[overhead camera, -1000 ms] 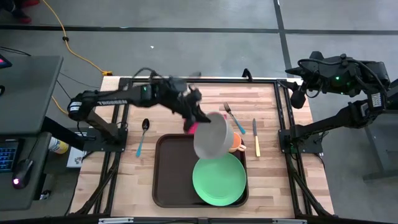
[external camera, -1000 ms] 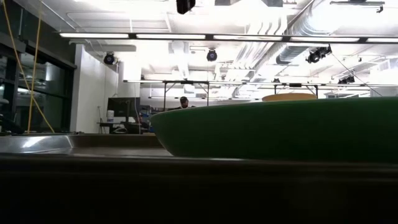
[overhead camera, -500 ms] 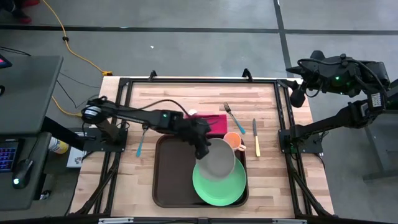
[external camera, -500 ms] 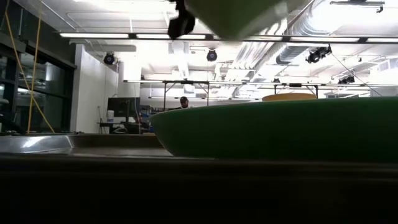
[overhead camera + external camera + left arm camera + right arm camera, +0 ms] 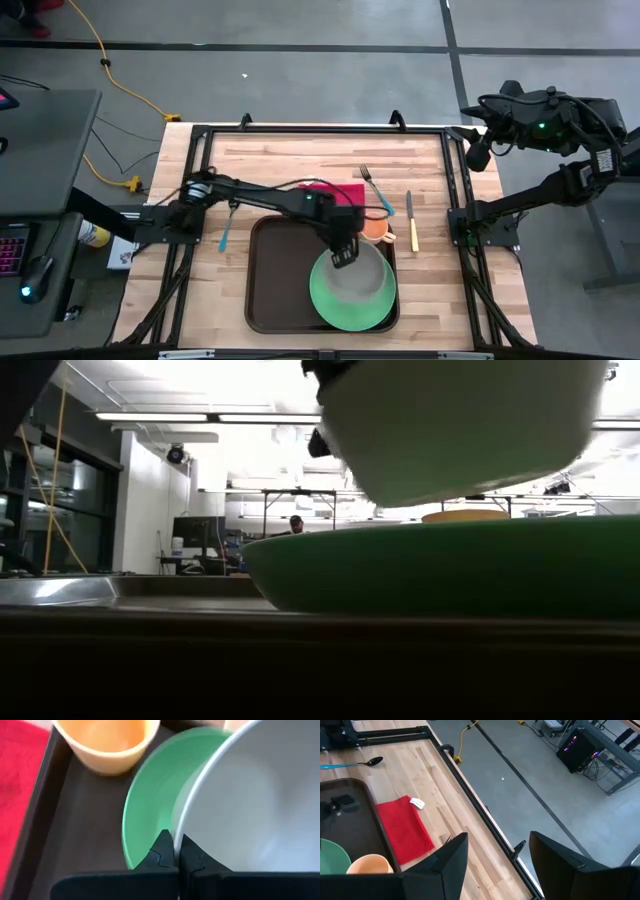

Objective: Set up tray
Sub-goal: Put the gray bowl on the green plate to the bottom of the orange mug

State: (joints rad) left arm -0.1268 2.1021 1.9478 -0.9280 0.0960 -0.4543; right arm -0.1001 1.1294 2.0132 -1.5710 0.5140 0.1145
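The dark brown tray (image 5: 268, 290) lies on the wooden table with a green plate (image 5: 350, 305) in its right half and an orange cup (image 5: 376, 228) at its far right corner. My left gripper (image 5: 345, 250) reaches over the tray, shut on a white bowl (image 5: 460, 420) that hangs just above the plate (image 5: 450, 565). My right gripper (image 5: 497, 857) waits high beyond the table's far right corner, open and holding nothing. My left gripper pinches the bowl's rim (image 5: 176, 836) between its two fingers, one inside the bowl and one outside. The fingers slant down from the table's left and far side. The bowl (image 5: 250, 805) hangs clear above the green plate (image 5: 150, 805), its mouth up.
A red napkin (image 5: 335, 193) lies just beyond the tray's far rim. A fork (image 5: 372, 186) and a knife (image 5: 410, 220) lie to the right of it. A blue-handled spoon (image 5: 228, 218) lies left of the tray. The tray's left half is bare.
My left gripper has gone toward the table's near edge and down, tipping more steeply downward, still shut on the bowl. The bowl has come from above the tray's far rim to just over the green plate.
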